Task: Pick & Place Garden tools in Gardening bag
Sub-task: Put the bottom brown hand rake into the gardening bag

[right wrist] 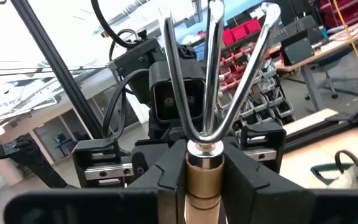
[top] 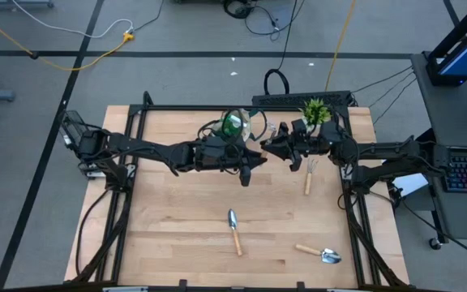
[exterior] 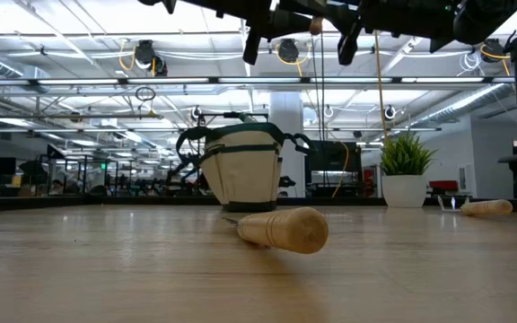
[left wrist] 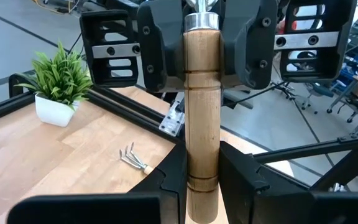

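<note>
A fork rake with a wooden handle [left wrist: 202,112] and silver tines [right wrist: 211,81] stands upright in the air, high above the middle of the table, tines up. My left gripper [left wrist: 202,163] and my right gripper [right wrist: 204,163] meet at it from opposite sides, both shut on its handle. The gardening bag [top: 235,124], beige with a green band, stands on its base at the table's far middle [exterior: 240,172], just behind the grippers. Other garden tools lie flat on the table: two trowels [top: 234,229] [top: 321,254] and a second fork rake [top: 308,174]. My left gripper pinches the lower part of the rake's handle [left wrist: 202,186] between its two fingers, coming in about level from the table's left and lying across it. The rake stands upright, clear of the table. My right gripper has its two fingers [right wrist: 169,180] on either side of the handle's top [right wrist: 202,177], just under the metal collar [right wrist: 204,148]. It comes in about level from the table's right, across the handle. The tines rise above the fingers.
A small potted plant [top: 316,111] stands at the far right, beside the second rake [left wrist: 135,160]. One trowel's handle [exterior: 285,229] lies close to the low camera. A dark metal frame [top: 136,174] runs along the table's sides and far edge.
</note>
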### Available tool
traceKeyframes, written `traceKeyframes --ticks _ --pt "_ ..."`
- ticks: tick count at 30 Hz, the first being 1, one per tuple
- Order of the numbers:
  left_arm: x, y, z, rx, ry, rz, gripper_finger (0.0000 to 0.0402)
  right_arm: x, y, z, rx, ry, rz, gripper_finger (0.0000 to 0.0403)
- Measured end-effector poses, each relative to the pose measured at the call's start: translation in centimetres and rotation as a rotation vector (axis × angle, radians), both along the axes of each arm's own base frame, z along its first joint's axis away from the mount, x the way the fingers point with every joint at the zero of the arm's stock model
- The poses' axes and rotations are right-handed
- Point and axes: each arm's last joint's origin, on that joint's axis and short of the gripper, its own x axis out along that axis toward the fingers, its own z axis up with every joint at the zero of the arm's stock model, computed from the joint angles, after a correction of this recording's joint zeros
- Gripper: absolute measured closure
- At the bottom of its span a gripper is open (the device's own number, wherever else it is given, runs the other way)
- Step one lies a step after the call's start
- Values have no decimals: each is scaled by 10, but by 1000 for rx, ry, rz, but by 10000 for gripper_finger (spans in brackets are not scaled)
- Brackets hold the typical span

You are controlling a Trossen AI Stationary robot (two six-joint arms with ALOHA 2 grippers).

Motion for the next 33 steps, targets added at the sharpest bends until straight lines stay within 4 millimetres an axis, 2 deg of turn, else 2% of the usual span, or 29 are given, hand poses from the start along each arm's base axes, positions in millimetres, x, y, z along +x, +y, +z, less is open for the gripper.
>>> traceKeyframes --ticks 8,15,20,28,33 --pt "0 0 -3 0 24 3 334 1 0 -6 30 68 -3 345" --pt "-2 5 -11 31 122 22 228 -1 -1 -17 78 192 -37 345" --pt "-5 6 -18 59 200 20 186 -3 -2 -24 77 271 -64 345" --pt "-21 7 -15 120 341 9 173 -4 -2 -31 61 351 -95 345" --pt "-35 7 -7 141 399 14 172 -3 -2 -26 1 497 -84 345"
